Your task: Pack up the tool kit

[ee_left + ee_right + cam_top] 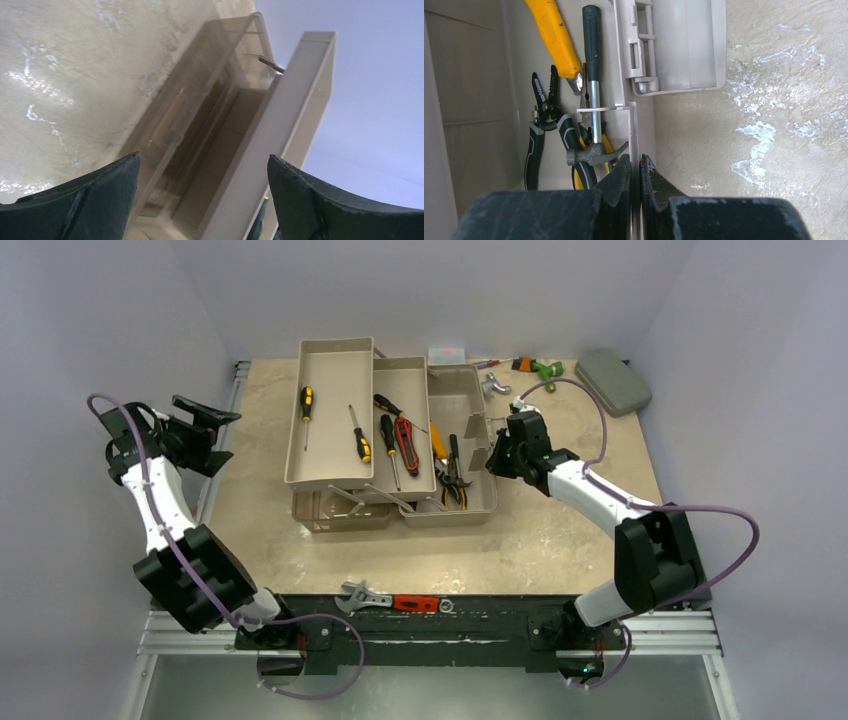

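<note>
The tool kit [335, 390] stands open mid-table, a long beige box with its trays folded out to the left. Screwdrivers [358, 435] and a red-handled tool [405, 445] lie in the trays. Pliers [536, 135], a hammer [594, 100] and a yellow-handled tool [556, 35] lie in the main bin. My right gripper [635, 159] [497, 455] is shut on the thin right wall [633, 125] of the bin. At the table's left edge my left gripper [222, 440] [203, 157] stands wide open and empty, facing the tray side [280, 120] from a distance.
An adjustable wrench [365, 597] with a red handle lies on the black rail at the near edge. At the back right are a grey-green case [612, 380], a small clear box [447, 355], a green and orange tool [535, 367] and a silver part [495, 385].
</note>
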`<state>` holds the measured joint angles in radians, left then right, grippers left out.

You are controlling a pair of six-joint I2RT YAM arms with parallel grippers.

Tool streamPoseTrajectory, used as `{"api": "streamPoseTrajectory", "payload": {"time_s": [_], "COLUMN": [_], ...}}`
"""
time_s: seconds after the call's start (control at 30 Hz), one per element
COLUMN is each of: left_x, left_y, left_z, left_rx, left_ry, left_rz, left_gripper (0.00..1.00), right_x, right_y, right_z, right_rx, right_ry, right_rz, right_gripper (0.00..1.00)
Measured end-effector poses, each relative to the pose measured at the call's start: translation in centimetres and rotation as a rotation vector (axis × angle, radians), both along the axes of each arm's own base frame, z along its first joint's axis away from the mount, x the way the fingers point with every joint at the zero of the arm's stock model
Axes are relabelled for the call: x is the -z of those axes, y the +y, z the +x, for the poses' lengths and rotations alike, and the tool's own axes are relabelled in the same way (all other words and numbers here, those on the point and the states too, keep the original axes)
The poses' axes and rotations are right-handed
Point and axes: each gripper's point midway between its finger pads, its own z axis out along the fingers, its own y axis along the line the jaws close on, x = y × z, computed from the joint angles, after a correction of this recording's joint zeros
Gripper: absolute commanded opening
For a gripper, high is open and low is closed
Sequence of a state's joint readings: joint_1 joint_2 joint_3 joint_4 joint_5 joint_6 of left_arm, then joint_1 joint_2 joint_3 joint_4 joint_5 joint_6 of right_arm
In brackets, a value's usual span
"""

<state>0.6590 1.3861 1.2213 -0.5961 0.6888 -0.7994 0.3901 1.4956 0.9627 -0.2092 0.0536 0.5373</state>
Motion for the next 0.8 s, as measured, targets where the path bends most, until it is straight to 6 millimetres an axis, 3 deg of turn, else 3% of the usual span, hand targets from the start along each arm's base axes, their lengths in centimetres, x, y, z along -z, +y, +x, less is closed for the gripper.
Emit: {"api": "streamPoseTrajectory", "payload": {"time_s": [0.13,0.2,0.33,0.47,0.73,0.8], "left_x": [2.9,4.6,7.9,10.9,13.9,14.4], "left_y": [0.4,-0.3,-4.2,-7.9,-8.1,-8.8], "left_z": [0.4,0.9,2.1,1.1,-0.7,-0.7], "left_rx": [0.014,0.067,0.275,0.445,0.542,0.581], "left_ry": [0.085,0.146,0.249,0.345,0.463,0.471], "left_rz": [0.021,0.057,0.126,0.165,0.244,0.248], "left_gripper": [0.88,0.88,0.86,0.77,0.60,0.49], "right_x": [0.0,0.0,-0.1,-0.1,-0.1,-0.1], "right_y": [0.1,0.1,0.2,0.4,0.6,0.6], "right_z": [0.0,-0.1,-0.1,-0.1,-0.2,-0.2], "right_rx": [-0.004,-0.007,-0.016,-0.030,-0.045,-0.047], "right_ry": [-0.001,-0.002,-0.003,-0.003,-0.012,-0.012], "right_rz": [0.007,0.012,0.016,0.020,0.039,0.041], "right_gripper": [0.00,0.00,0.00,0.00,0.00,0.00]}}
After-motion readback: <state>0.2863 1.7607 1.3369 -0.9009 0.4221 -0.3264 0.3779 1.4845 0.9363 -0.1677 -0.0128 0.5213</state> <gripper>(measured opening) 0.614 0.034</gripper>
